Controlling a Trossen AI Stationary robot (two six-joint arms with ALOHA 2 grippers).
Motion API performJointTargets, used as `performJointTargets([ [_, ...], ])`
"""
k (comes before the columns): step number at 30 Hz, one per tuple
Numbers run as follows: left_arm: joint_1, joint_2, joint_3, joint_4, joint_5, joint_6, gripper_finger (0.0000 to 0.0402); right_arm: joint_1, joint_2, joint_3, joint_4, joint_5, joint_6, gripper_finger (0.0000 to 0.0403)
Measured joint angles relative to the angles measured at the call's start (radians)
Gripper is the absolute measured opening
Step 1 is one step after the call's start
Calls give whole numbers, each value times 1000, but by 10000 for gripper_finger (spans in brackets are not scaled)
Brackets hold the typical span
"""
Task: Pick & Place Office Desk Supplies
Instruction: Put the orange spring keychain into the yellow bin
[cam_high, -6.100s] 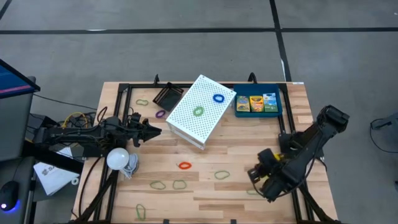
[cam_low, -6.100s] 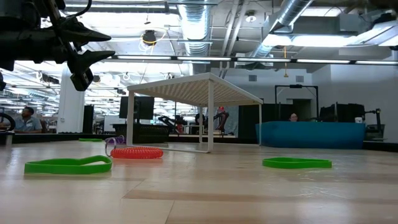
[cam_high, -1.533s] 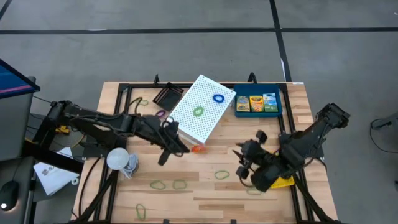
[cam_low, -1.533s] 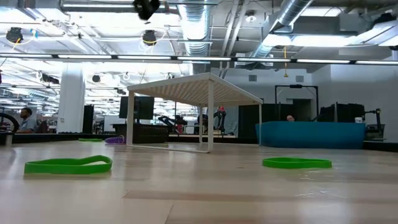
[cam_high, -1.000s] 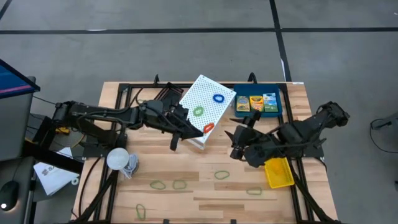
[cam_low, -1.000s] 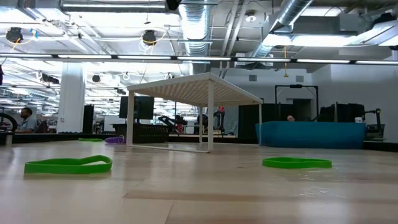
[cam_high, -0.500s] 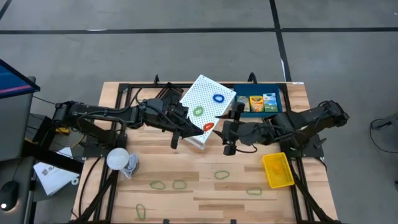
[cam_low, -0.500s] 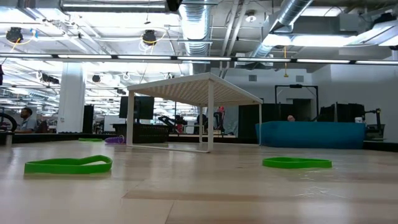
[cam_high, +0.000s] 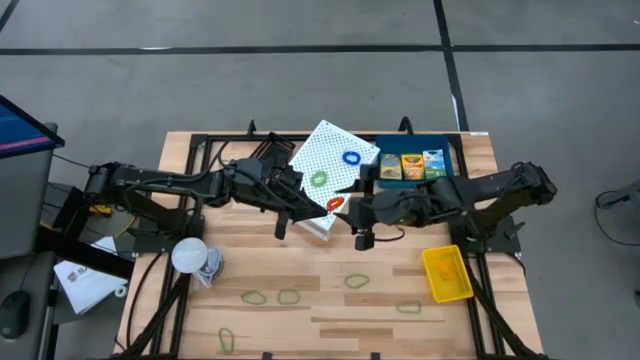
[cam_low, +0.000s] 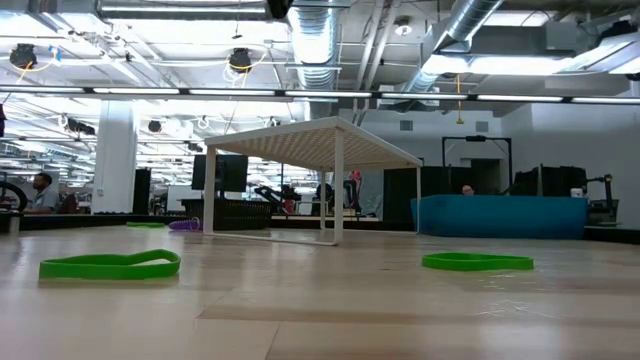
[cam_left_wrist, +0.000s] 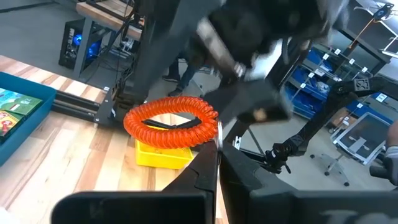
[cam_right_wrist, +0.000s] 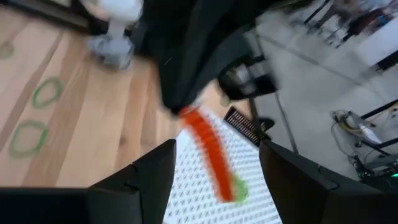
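Now my left claw (cam_high: 322, 212), pinched on the orange coiled rubber-band loop (cam_high: 334, 203), hangs at the white perforated mesh tray's (cam_high: 322, 160) near corner, while my part-open right claw (cam_high: 362, 215) has swung in beside it, probably for a handover.

My right wrist view smears the orange coiled band (cam_right_wrist: 208, 155) into a streak; my left arm (cam_right_wrist: 199, 43) there is a dark blur; my right gripper (cam_left_wrist: 261, 56) is blurred in the left wrist view; the low view shows neither gripper.
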Motion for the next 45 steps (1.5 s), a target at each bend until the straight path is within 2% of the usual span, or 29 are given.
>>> performJointTargets([
  [6, 0, 0, 0, -2, 0, 0, 0, -1, -4, 2, 3, -2, -22, 203],
  [21, 0, 0, 0, -2, 0, 0, 0, -4, -2, 1, -1, -1, -22, 67],
  [31, 0, 0, 0, -2, -13, 4, 3, -4, -2, 1, -2, 0, -22, 24],
  [37, 0, -1, 0, -2, -6, 6, 38, -4, -2, 1, -12, 2, -2, 27],
  [45, -8, -9, 0, -60, 24, -1, 118, -4, -2, 1, -27, 8, 5, 20],
])
